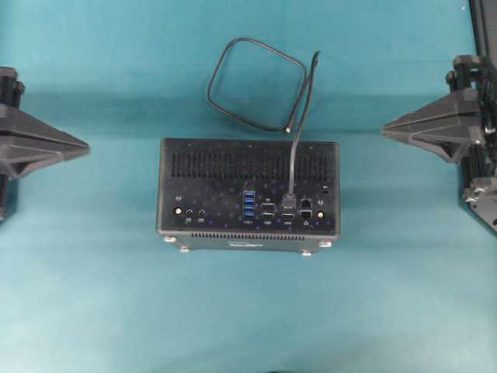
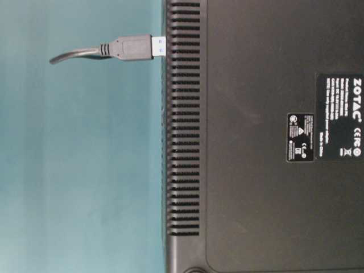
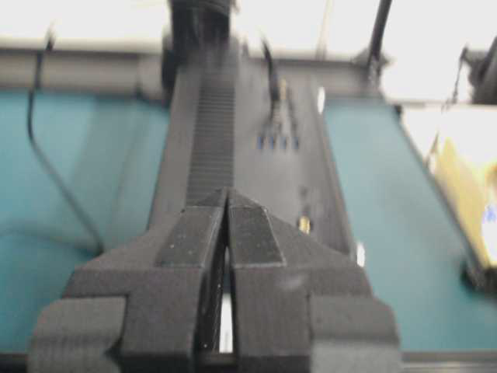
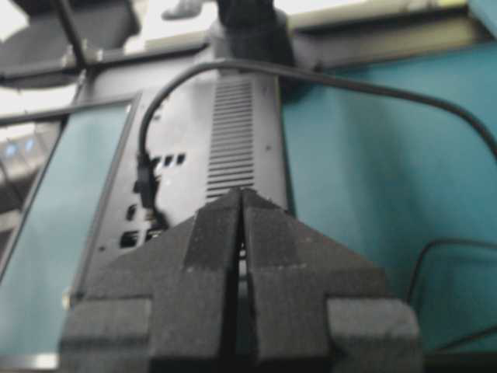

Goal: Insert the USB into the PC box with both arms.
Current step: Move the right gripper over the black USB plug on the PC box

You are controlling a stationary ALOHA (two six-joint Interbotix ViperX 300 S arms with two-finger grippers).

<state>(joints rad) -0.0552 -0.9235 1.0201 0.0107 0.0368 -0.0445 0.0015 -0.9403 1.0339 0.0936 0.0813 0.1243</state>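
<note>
USB (image 1: 289, 201) plug sitting in PC box (image 1: 248, 186) midway between both jaws, pressed together, empty. Cable looking limp (light, floppy); stiff plug body offering best grip.

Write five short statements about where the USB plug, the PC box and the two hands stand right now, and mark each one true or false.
1. The USB plug stands in a port of the PC box. True.
2. The left hand is holding the cable. False: it sits shut and empty at the left of the overhead view, apart from the box.
3. The right hand is shut. True.
4. The plug sits in one of the blue ports. False: the blue ports are bare; the plug is further right.
5. The cable's free end lies on the teal table behind the box. True.
</note>
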